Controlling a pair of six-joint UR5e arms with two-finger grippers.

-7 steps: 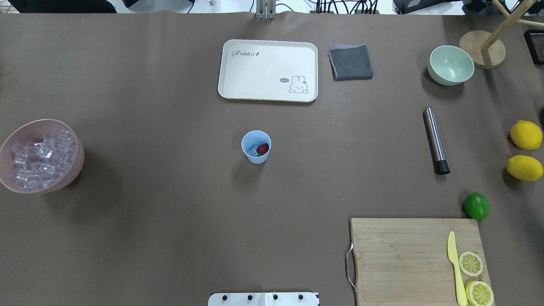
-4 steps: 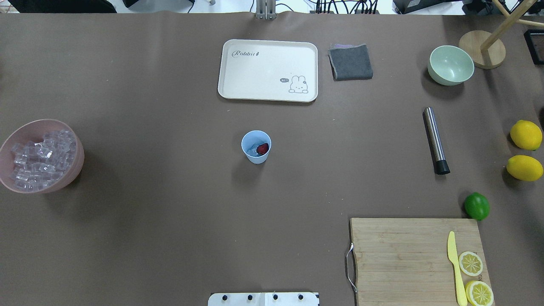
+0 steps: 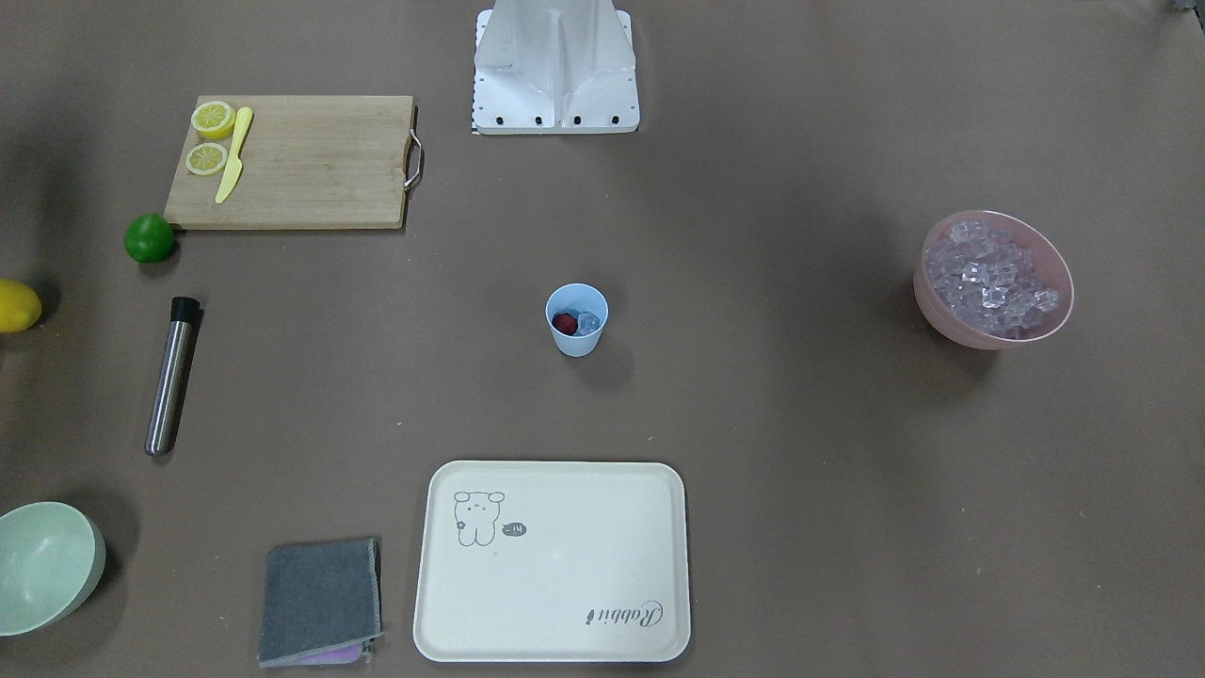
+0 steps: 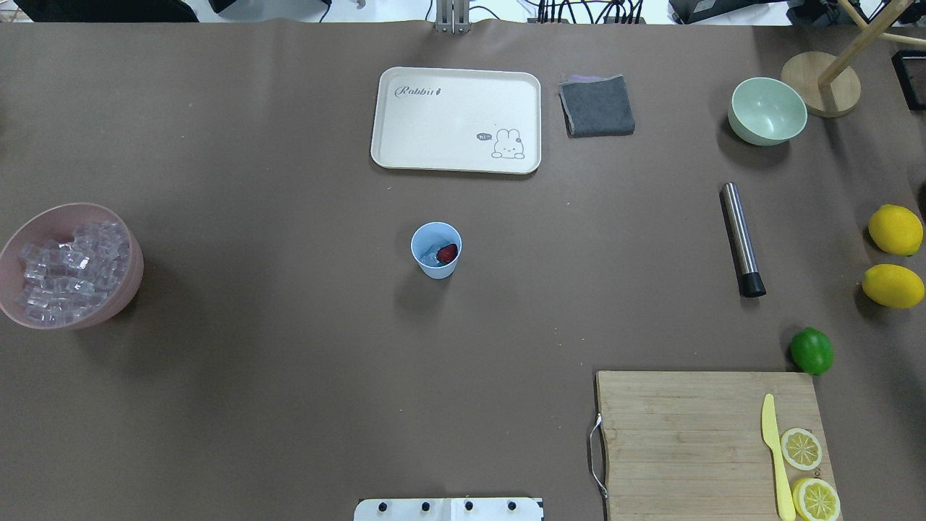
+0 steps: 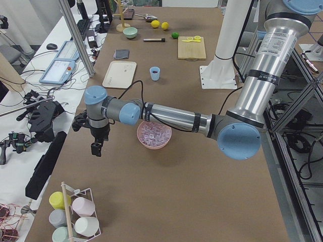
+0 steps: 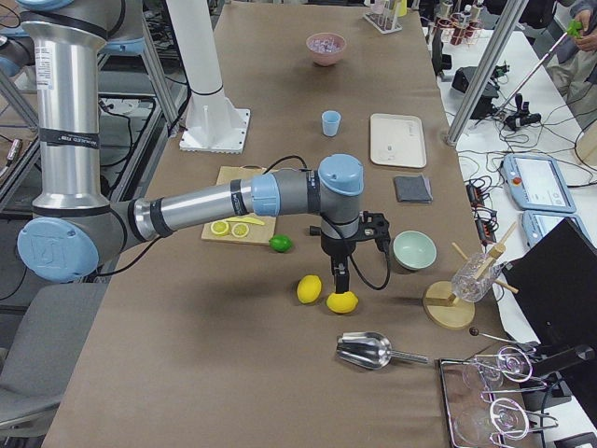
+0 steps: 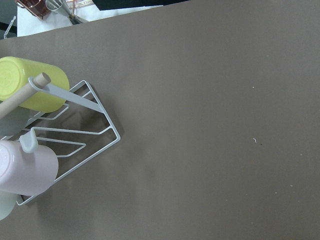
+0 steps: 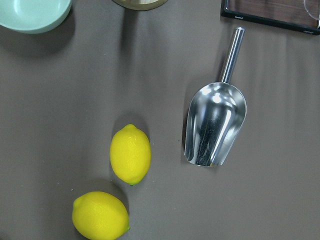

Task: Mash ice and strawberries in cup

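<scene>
At the table's [image 5: 176,201] ends, left gripper [image 5: 96,148] and right gripper [image 6: 341,280] far outstretched, pointing down, openness impossible to tell.

Table [image 4: 289,376]: plain brown.
Cup [image 4: 436,269]: light blue. Strawberry [image 4: 448,253]: red. Ice [image 3: 589,323]: clear.
Pink bowl [image 4: 136,273], left edge.
Pale green bowl [image 4: 767,110], far right corner.
Tray [image 4: 448,119]: cream, grey rabbit drawing and lettering.
Cloth [image 4: 597,106]: grey.
Muddler [image 4: 739,231]: steel, black tip.
Lemons [image 4: 895,229]: yellow.
Lime [image 4: 812,351]: green.
Board [image 4: 680,434]: pale wood.
Knife [image 4: 774,456]: yellow.
</scene>
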